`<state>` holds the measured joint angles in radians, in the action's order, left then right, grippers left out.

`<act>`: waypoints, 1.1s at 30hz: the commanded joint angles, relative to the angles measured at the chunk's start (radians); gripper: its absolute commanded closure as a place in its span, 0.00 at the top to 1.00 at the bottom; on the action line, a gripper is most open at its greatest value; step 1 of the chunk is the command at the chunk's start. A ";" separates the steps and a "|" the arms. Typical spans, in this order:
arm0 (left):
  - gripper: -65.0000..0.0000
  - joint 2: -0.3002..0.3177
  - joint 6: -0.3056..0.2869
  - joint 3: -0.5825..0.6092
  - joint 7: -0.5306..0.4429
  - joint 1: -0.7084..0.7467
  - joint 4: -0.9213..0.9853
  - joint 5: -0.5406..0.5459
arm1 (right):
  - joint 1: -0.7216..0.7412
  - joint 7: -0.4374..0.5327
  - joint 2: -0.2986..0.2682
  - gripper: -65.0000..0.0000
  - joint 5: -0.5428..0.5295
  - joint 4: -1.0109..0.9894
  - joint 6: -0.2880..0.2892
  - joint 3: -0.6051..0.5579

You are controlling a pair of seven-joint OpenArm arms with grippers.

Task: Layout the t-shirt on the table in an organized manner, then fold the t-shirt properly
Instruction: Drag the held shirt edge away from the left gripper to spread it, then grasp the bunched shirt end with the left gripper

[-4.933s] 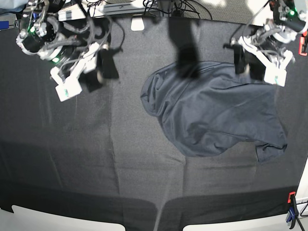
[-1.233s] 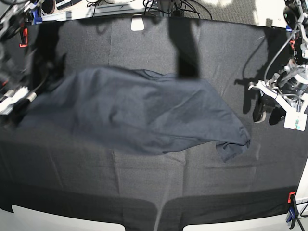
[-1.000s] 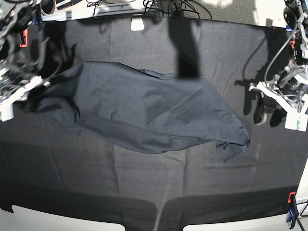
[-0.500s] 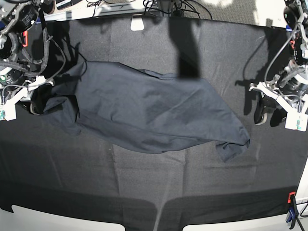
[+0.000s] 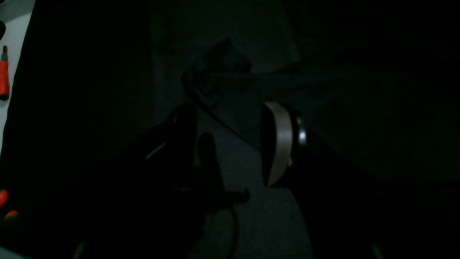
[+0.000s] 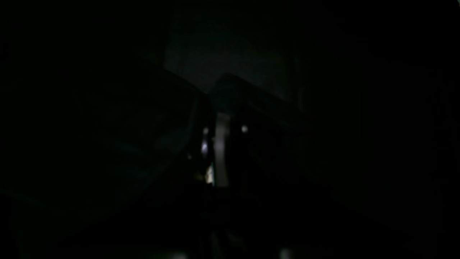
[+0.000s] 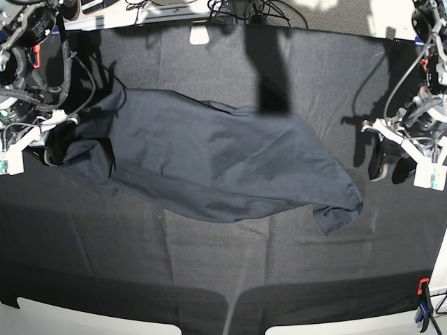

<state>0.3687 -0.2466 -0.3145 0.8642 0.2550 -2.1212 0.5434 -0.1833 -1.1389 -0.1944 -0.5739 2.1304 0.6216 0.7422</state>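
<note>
both grippers sit at opposite ends of the table point(image 7: 209, 279), and the work is at an early stage. the t-shirt point(image 7: 209, 157) is spread wide across the black surface but not yet laid out in order: its body runs slantwise from upper left to lower right, the lower edge bulges unevenly, one sleeve or corner pokes out near the right end, and the left end is bunched and folded under. squaring it up, flattening the sleeves and every fold all seem left to do.

the right gripper point(image 7: 52, 143), at the left of the base view, has its jaws closed; it sits right at the bunched left end of the shirt, and it looks to be pinching that cloth, though the wrist view is too dark to confirm it. the left gripper point(image 7: 392, 162), at the right of the base view, stands with jaws parted and holds nothing, hanging over bare table just beyond the shirt's right tip, apart from it. its wrist view shows the two fingers point(image 5: 278, 144) spread above dark fabric.
</note>
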 commanded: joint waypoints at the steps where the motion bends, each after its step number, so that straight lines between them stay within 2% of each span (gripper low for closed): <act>1: 0.41 0.011 -0.001 -0.005 -0.027 -0.009 -0.018 0.008 | 0.009 0.032 -0.013 0.00 -0.013 0.018 0.030 0.004; 6: 0.41 0.011 -0.001 -0.005 -0.033 -0.009 -0.018 0.008 | 0.008 0.023 -0.014 0.00 -0.010 0.018 0.031 0.004; 7: 0.41 0.012 -0.003 -0.005 -0.047 -0.009 -0.018 0.007 | 0.008 0.023 -0.013 0.03 -0.005 0.018 0.031 0.004; 9: 0.41 0.012 -0.006 -0.005 -0.073 -0.013 -0.018 0.008 | 0.008 0.023 -0.014 0.28 -0.003 0.018 0.031 0.004; 10: 0.41 0.012 -0.012 -0.005 -0.071 -0.022 -0.018 0.008 | 0.008 0.023 -0.014 0.38 -0.006 0.018 0.031 0.004; 11: 0.41 0.012 -0.018 -0.005 -0.065 -0.032 -0.018 0.008 | 0.008 0.023 -0.013 0.45 -0.007 0.018 0.031 0.004; 12: 0.41 0.012 -0.024 -0.005 -0.056 -0.044 -0.018 0.008 | 0.008 0.023 -0.013 0.47 -0.006 0.018 0.031 0.004; 16: 0.41 0.012 -0.046 -0.005 -0.023 -0.111 -0.018 0.008 | 0.008 0.023 -0.013 0.47 -0.035 0.018 0.031 0.004; 19: 0.41 0.012 -0.045 -0.005 -0.024 -0.164 -0.016 0.008 | 0.008 0.023 -0.013 0.47 -0.097 0.018 0.059 0.004; 23: 0.40 0.013 -0.046 0.006 -0.027 -0.237 0.042 0.008 | -0.004 0.023 -0.013 0.47 -0.138 0.018 0.060 0.004; 27: 0.39 0.014 -0.105 0.085 -0.022 -0.337 0.230 0.008 | -0.032 0.023 -0.013 0.47 -0.137 0.018 0.061 0.004; 33: 0.39 0.014 -0.121 0.306 0.001 -0.586 0.619 0.006 | -0.042 0.023 -0.013 0.47 -0.137 0.018 0.060 0.004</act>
<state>0.3687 -0.3683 0.0006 0.8894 -0.3050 -1.4826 0.5362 -0.2302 -1.1397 -0.1947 -0.6891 2.1304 0.6529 0.7418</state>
